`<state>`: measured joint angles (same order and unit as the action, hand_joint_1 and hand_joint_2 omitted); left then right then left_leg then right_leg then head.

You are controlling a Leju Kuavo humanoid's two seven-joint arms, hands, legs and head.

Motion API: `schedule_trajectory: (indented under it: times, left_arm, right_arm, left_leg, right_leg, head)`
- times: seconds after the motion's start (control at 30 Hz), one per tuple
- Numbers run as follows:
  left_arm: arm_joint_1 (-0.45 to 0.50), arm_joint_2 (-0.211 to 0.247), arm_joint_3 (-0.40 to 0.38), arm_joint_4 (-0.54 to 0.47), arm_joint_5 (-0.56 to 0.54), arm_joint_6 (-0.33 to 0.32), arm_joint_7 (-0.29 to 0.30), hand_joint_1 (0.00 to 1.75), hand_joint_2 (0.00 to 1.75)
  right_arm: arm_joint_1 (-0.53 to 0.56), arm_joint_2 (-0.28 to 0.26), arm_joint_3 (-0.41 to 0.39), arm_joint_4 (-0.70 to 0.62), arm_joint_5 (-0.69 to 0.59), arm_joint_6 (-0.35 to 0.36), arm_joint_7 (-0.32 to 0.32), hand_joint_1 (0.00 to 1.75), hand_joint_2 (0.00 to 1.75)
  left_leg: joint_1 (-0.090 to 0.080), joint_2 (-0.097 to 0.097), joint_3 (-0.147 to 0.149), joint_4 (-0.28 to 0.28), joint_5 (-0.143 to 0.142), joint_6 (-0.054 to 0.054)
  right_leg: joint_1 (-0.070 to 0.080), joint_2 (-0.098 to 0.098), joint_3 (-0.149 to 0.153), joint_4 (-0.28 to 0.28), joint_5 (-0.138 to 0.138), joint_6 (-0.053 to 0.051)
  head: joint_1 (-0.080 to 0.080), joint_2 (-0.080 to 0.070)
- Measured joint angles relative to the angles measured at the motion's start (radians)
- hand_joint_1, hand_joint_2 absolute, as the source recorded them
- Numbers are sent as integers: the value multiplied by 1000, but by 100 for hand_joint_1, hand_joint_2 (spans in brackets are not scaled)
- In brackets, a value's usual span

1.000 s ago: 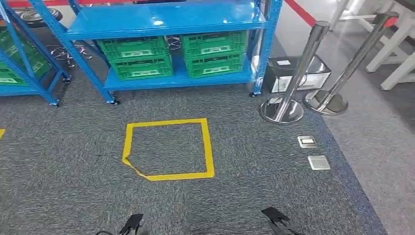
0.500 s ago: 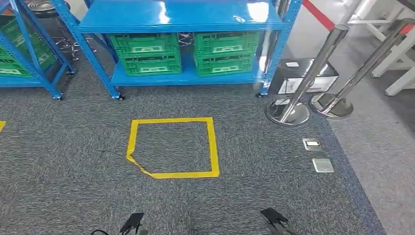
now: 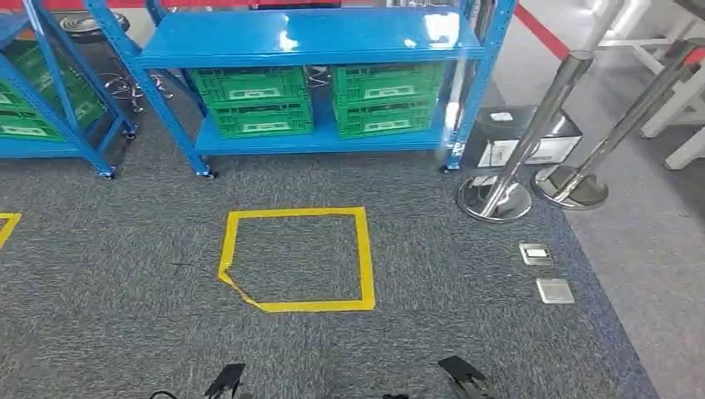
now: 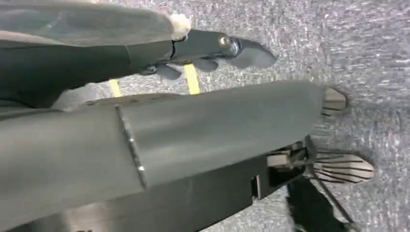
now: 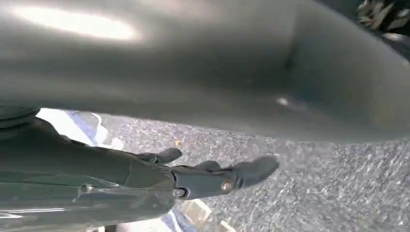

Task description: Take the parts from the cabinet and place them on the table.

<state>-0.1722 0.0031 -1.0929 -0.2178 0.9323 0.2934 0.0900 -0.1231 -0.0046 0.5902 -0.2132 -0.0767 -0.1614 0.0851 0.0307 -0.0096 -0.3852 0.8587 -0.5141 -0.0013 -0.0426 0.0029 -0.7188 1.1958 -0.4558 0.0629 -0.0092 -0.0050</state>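
Left hand (image 4: 212,50): dark fingers (image 4: 251,53) are seen stretched out over the grey carpet (image 3: 125,283), spread, nothing held. Right hand (image 5: 212,179): dark fingers (image 5: 256,169) are likewise extended and apart, nothing grasped. In the head view both hands are seen low, on the near side of the yellow tape square (image 3: 295,259), the left hand (image 3: 224,381) toward its left corner, the right hand (image 3: 465,376) beyond its right corner.

The yellow tape square is laid flat on the grey carpet; its near left corner is cut off at a slant. Directly beyond the square, the blue metal shelving cabinet (image 3: 316,37) is found standing on small castors. On its lowest shelf, two stacks of green slatted plastic crates (image 3: 253,101) are placed side by side; their contents cannot be told. A second blue rack (image 3: 50,91) with green crates is noted left of the cabinet. Right of the square, two chrome stanchion posts (image 3: 532,125) and two small metal floor plates (image 3: 544,274) are recorded.
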Motion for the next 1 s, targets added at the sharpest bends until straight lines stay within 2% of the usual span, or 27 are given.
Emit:
schedule_trajectory:
  times: [0.07, 0.1, 0.13, 0.17, 0.2, 0.23, 0.27, 0.3, 0.33, 0.37, 0.4, 0.43, 0.47, 0.5, 0.53, 0.57, 0.6, 0.63, 0.67, 0.7, 0.73, 0.8, 0.83, 0.87, 0.93, 0.97, 1.0]
  left_arm:
    - [3, -1, 0, 0, 0, 0, 2, 0, 0]
    - [4, 3, 0, 0, 0, 0, 2, 0, 0]
    - [0, 6, 0, 1, 0, 0, 2, 0, 0]
    - [-3, 7, 0, 0, 0, 0, 2, 0, 0]
    - [-4, 7, 0, 0, 0, 0, 3, 0, 0]
    - [-4, 8, 0, 0, 0, 0, 3, 0, 0]
    - [-6, 7, 0, 0, 0, 0, 2, 0, 0]
    - [-9, 5, 0, 0, 0, 0, 2, 0, 0]
    - [-12, 5, 0, 0, 0, 0, 2, 0, 0]
    - [-14, 4, 0, 0, 0, 0, 1, 0, 0]
    - [-13, 4, 0, 0, 0, 0, 0, 0, 0]
    - [-10, 4, 0, 0, 1, 0, 0, 0, 0]
    - [-8, 4, 0, 0, 2, 0, -2, 0, 0]
    - [-6, 4, 0, 0, 2, 1, -4, 0, 0]
    - [-4, 4, 0, 0, 2, 2, -7, 0, 0]
    - [-4, 5, 0, 0, 2, 3, -9, 0, 0]
    - [-3, 7, 0, 0, 2, 4, -10, 0, 0]
    - [-2, 9, 0, 0, 2, 5, -10, 0, 0]
    - [3, 11, 0, 0, 1, 5, -11, 0, 0]
    - [8, 10, 0, 0, 1, 5, -11, 0, 0]
    - [8, 9, 0, 0, 1, 6, -12, 0, 0]
    - [1, 5, 0, 0, 3, 6, -13, 0, 0]
    - [-4, 6, 0, 0, 2, 9, -13, 0, 0]
    - [-8, 5, 0, 0, 2, 10, -13, 0, 0]
    - [-12, 5, 0, 0, 2, 10, -13, 0, 0]
    - [-11, 3, 0, 0, 2, 10, -13, 0, 0]
    - [-8, 3, 0, 0, 0, 10, -13, 0, 0]
  right_arm:
    - [0, -2, 1, 0, 0, -2, 0, 0, 0]
    - [0, -2, 2, 0, 0, -2, -1, 0, 0]
    - [-2, 0, 2, 0, 0, -1, -1, 0, 0]
    - [-5, 0, 2, -1, 0, -1, -2, 0, 0]
    - [0, 1, 2, -2, 0, 0, -3, 0, 0]
    - [1, 1, 2, -1, 0, 0, -2, 0, 0]
    - [1, 0, 2, -1, 0, -2, -2, 0, 0]
    - [1, 0, 2, -1, 0, -3, -3, 0, 0]
    - [0, 0, 2, -1, 0, -2, -3, 0, 0]
    - [0, 0, 2, -1, -1, -2, -4, 0, 0]
    - [0, 0, 2, -1, -5, -2, -4, 0, 0]
    - [2, 0, 2, -1, -6, -2, -4, 0, 0]
    - [3, 0, 3, -1, -6, -2, -4, 0, 0]
    - [4, 0, 3, -1, -7, -2, -4, 0, 0]
    - [4, 0, 3, 0, -7, -3, -4, 0, 0]
    - [4, 0, 3, 0, -7, -3, -4, 0, 0]
    - [4, 0, 3, 0, -7, -3, -4, 0, 0]
    - [7, 0, 4, 0, -8, -3, -4, 0, 0]
    - [7, 1, 5, 0, -10, -3, -4, 0, 0]
    - [7, 1, 6, 0, -11, -4, -4, 0, 0]
    - [7, 1, 6, 0, -11, -3, -4, 0, 0]
    - [3, -3, 6, 0, -15, -4, -5, 0, 0]
    - [0, -3, 6, 0, -15, -5, -5, 0, 0]
    - [-5, -3, 6, 0, -15, -5, -6, 0, 0]
    - [-7, -3, 8, 0, -16, -3, -6, 0, 0]
    - [-4, -3, 8, 0, -16, -3, -7, 0, 0]
    - [-2, -3, 8, 0, -16, -3, -6, 0, 0]
  left_leg:
    - [18, -4, 33, 3, -28, -26]
    - [20, -2, 43, 6, -43, -40]
    - [20, -2, 47, 9, -50, -50]
    - [13, -1, 44, 7, -59, -57]
    - [17, 0, 63, -2, -66, -59]
    - [17, -1, 68, 10, -61, -62]
    - [23, -2, 40, 62, -37, -68]
    - [23, 4, -4, 149, -1, -69]
    - [21, 7, -64, 243, 11, -67]
    - [16, 8, -131, 328, -3, -70]
    - [9, 8, -190, 386, -51, -63]
    - [3, 8, -232, 408, -110, -57]
    - [-4, 8, -263, 403, -159, -48]
    - [-13, 8, -284, 377, -188, -36]
    - [-24, 8, -296, 324, -180, -19]
    - [-35, 7, -300, 250, -132, -1]
    - [-47, 4, -299, 164, -14, 21]
    - [-62, 0, -299, 77, 160, 44]
    - [-64, -18, -296, 68, 205, 40]
    - [-60, -16, -286, 83, 204, 27]
    - [-63, -17, -286, 93, 189, 21]
    - [-59, -16, -280, 93, 170, 27]
    - [-57, -17, -266, 90, 163, 29]
    - [-57, -16, -259, 89, 157, 33]
    - [-58, -15, -247, 89, 142, 37]
    - [-60, -15, -237, 89, 134, 37]
    - [-61, -16, -224, 89, 126, 36]
  right_leg:
    - [-16, -5, 80, -182, 64, 38]
    - [-17, -10, 95, -215, 86, 48]
    - [-7, -9, 77, -211, 53, 29]
    - [-4, -8, 96, -198, 43, 0]
    - [-6, -3, 98, -193, 30, -12]
    - [-5, -2, 105, -190, 15, -20]
    - [-4, 4, 123, -186, 2, -28]
    - [-3, 3, 134, -193, -7, -35]
    - [-2, 2, 151, -199, -15, -37]
    - [-2, 1, 171, -205, -20, -38]
    - [1, -1, 197, -218, -26, -39]
    - [5, 1, 225, -234, -34, -41]
    - [8, 6, 253, -251, -42, -43]
    - [13, 11, 281, -268, -50, -45]
    - [18, 15, 310, -284, -59, -47]
    - [25, 19, 335, -297, -70, -49]
    - [30, 20, 357, -305, -84, -51]
    - [33, 21, 356, -307, -100, -49]
    - [39, 30, 380, -302, -116, -45]
    - [42, 32, 372, -305, -132, -43]
    - [38, 33, 379, -309, -142, -43]
    - [37, 29, 403, -318, -159, -36]
    - [34, 17, 395, -284, -178, -31]
    - [35, 9, 354, -205, -211, -26]
    - [36, 5, 224, 9, -289, -21]
    - [36, 5, 178, 70, -296, -21]
    - [37, 5, 154, 78, -269, -23]
  head:
    - [1, 0]
    - [7, 0]
    - [14, 0]
    - [11, 0]
    - [-1, 0]
    - [-4, 0]
    - [-9, 0]
    - [-17, 0]
    - [-24, 0]
    - [-27, 0]
    - [-35, 0]
    - [-42, 0]
    - [-45, 0]
    - [-52, 0]
    - [-57, 0]
    - [-64, 0]
    - [-72, 0]
    - [-74, 0]
    - [-68, 0]
    - [-64, 0]
    - [-61, 0]
    - [-62, 0]
    - [-56, 0]
    - [-51, 0]
    - [-39, 0]
    - [-37, 0]
    - [-32, 0]
